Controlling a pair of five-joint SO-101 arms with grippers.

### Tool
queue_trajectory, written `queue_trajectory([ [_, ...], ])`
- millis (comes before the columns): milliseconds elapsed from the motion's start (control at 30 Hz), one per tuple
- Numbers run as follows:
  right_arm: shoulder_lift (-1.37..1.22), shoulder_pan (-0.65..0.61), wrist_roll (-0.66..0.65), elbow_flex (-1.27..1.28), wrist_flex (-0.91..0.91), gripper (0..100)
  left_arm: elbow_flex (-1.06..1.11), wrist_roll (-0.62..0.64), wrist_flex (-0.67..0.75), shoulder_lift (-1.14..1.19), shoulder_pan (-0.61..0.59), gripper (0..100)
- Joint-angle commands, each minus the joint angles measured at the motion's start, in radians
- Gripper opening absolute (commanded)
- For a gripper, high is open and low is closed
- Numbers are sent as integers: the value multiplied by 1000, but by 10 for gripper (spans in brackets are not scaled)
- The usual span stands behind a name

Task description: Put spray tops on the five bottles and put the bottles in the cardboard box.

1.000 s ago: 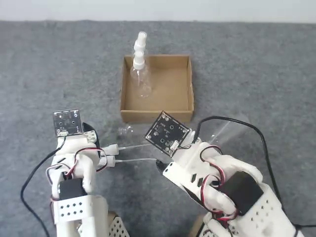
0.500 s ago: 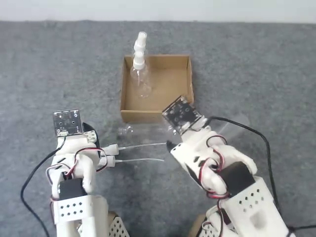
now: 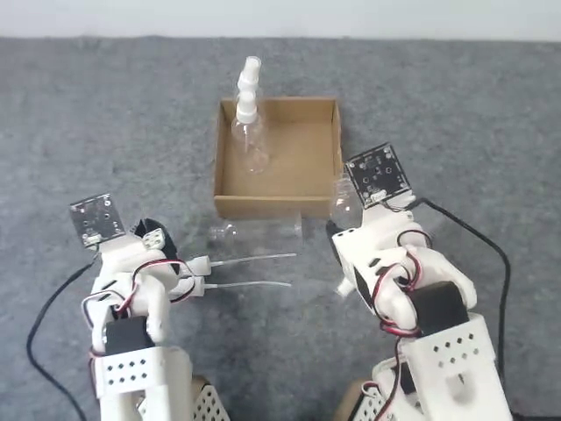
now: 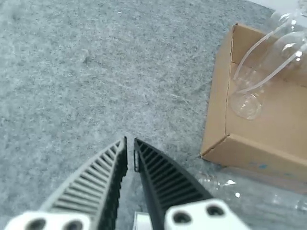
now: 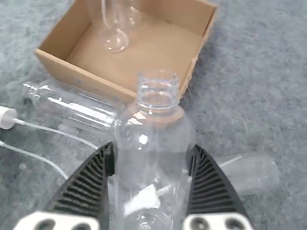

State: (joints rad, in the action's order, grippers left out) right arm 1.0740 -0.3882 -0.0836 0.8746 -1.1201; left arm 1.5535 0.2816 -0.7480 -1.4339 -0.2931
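Observation:
My right gripper (image 5: 151, 149) is shut on a clear uncapped bottle (image 5: 156, 120), neck pointing toward the cardboard box (image 5: 76, 72). From above, that bottle (image 3: 344, 200) sits at the near right corner of the box (image 3: 279, 207). Two capped bottles (image 3: 250, 132) stand in the box's far left corner. An uncapped bottle (image 3: 259, 232) lies in front of the box. Two loose spray tops (image 3: 200, 263) with long tubes lie beside my left gripper (image 4: 130, 142), which is shut and empty over bare carpet left of the box (image 4: 216, 96).
Another clear bottle (image 5: 254, 170) lies on the carpet beside my right gripper. Grey carpet covers the whole table. Most of the box floor (image 3: 302, 153) is bare. Cables trail from both arms near the front edge.
The right arm has swung right and forward from above the lying bottle to the box's near right corner. The left wrist has turned slightly to the left.

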Motion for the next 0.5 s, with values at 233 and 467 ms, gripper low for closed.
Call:
queue_trajectory([
  [233,25,28,61,110,174,41,-110,187,-175,-15,-5,11],
  [467,25,28,61,110,174,41,-306,187,-480,-8,2,11],
])
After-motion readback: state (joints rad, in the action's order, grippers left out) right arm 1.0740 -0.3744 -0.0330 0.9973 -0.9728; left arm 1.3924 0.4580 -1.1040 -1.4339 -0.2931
